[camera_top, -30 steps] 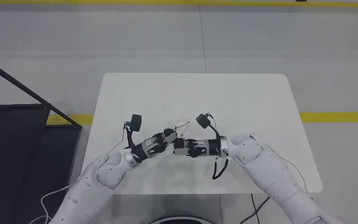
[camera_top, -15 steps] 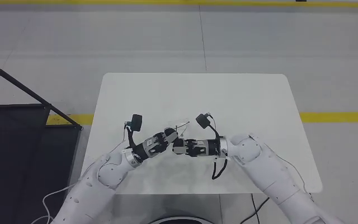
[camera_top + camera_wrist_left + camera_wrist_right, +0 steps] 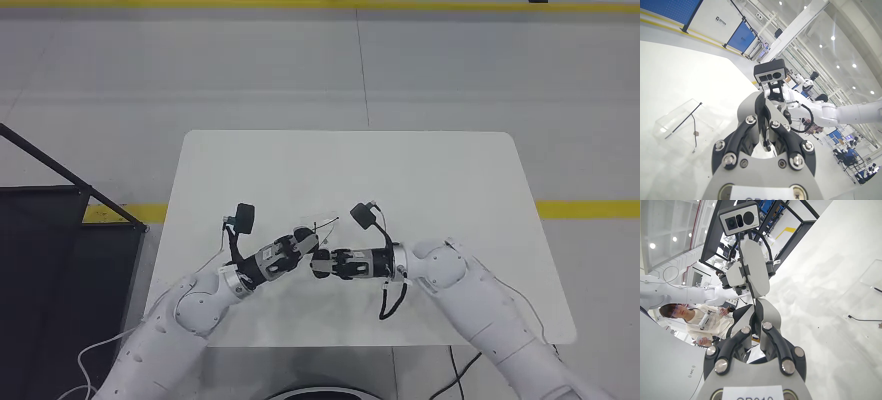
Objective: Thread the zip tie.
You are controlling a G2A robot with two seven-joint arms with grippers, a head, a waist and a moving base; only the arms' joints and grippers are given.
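Black zip tie [image 3: 684, 120] is lying in a clear tray [image 3: 673, 111] on the white bench [image 3: 440, 180], slanting near-left to far-right, head far-right. Left claw [image 3: 762, 102] and right claw [image 3: 755, 311] are hovering nearby, both clenched.

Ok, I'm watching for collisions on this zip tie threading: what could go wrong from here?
The left end effector and right end effector sit almost tip to tip above the table, so a slight misalignment could knock them together. A zip tie rests slanted in the clear tray just beyond them; a sweep might flick it out.
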